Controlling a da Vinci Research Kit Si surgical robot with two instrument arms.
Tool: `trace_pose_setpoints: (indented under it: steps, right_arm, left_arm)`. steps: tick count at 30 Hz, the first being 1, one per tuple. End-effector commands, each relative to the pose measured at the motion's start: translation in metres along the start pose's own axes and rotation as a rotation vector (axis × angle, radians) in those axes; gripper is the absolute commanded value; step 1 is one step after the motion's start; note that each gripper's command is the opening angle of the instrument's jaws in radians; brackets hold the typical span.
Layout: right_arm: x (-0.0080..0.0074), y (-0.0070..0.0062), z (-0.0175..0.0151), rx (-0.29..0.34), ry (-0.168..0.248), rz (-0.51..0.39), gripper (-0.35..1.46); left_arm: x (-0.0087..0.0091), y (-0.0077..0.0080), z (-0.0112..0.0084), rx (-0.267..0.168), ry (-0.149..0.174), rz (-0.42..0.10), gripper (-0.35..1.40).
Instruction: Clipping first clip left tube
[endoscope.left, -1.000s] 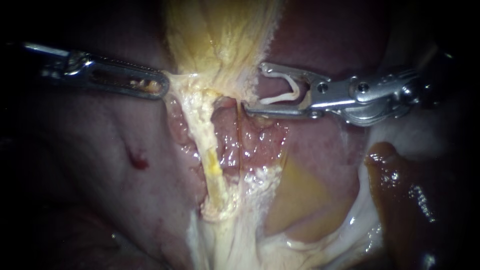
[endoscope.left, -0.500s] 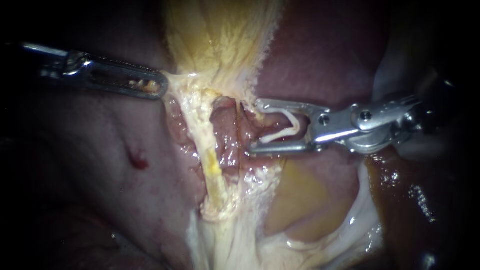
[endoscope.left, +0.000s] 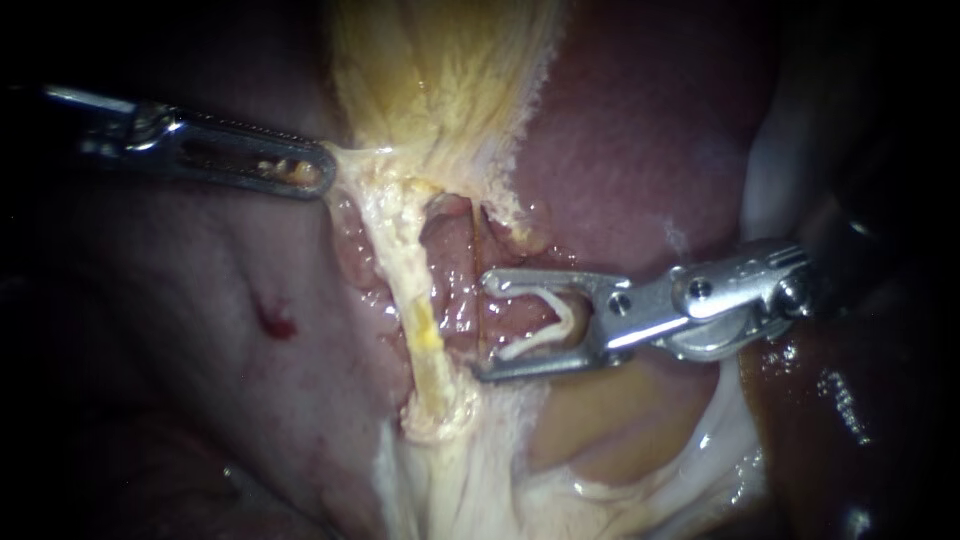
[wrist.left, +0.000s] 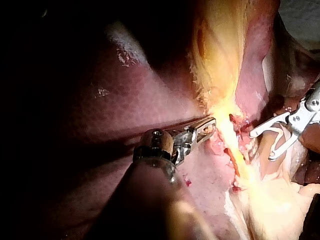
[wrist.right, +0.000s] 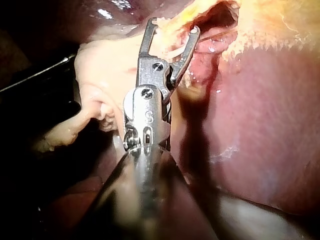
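Observation:
The pale yellow gallbladder (endoscope.left: 440, 80) narrows downward into a thick yellow-white left tube (endoscope.left: 418, 320), and a thin strand (endoscope.left: 479, 300) runs just right of it. My left instrument (endoscope.left: 322, 172) is shut on pale tissue at the gallbladder's neck and holds it taut; the left wrist view shows the same grip (wrist.left: 207, 127). My right instrument (endoscope.left: 483, 326) has wide-set jaws holding a white clip (endoscope.left: 548, 325). Its tips reach the thin strand, just right of the left tube, and no tube sits between them. Both wrist views show those jaws (wrist.right: 173, 26) (wrist.left: 261, 147) spread.
Dark red liver (endoscope.left: 650, 150) lies behind and to both sides, with a small red spot (endoscope.left: 275, 320) at the left. A glossy brown mass (endoscope.left: 810, 400) sits under the right shaft. A yellowish patch (endoscope.left: 600, 410) and white fatty tissue (endoscope.left: 470, 480) lie below the jaws.
My right instrument has moved down along the tissue and slightly left, from beside the gallbladder's neck to mid-tube height, with the clip still in it. The left instrument holds still.

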Motion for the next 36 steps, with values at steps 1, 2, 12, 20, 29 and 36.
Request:
trace_pose_setpoints:
  steps: [1,2,12,20,29,36]
  right_arm:
    - [-0.0001,-0.0001,0.0002,0.005,0.000,0.002,0.50]
    - [-0.0002,-0.0002,0.0005,0.012,0.000,0.004,0.50]
    - [-0.0016,-0.0002,0.0028,0.022,-0.019,0.006,0.50]
    - [-0.0026,0.0002,0.0041,0.046,-0.024,0.025,0.50]
    - [-0.0049,0.0019,0.0052,0.063,-0.029,0.055,0.50]
    - [-0.0061,0.0031,0.0051,0.073,-0.033,0.081,0.50]
  left_arm:
    - [0.0000,0.0000,0.0000,0.000,0.000,0.000,-0.35]
    - [0.0000,0.0000,0.0000,0.000,0.000,0.000,-0.35]
    - [0.0000,-0.0002,0.0000,-0.002,-0.001,-0.001,-0.35]
    - [0.0000,-0.0004,0.0000,-0.002,-0.001,-0.001,-0.35]
    - [0.0000,-0.0005,0.0000,-0.003,-0.001,-0.002,-0.35]
    - [0.0000,-0.0010,0.0000,-0.006,-0.002,-0.003,-0.35]
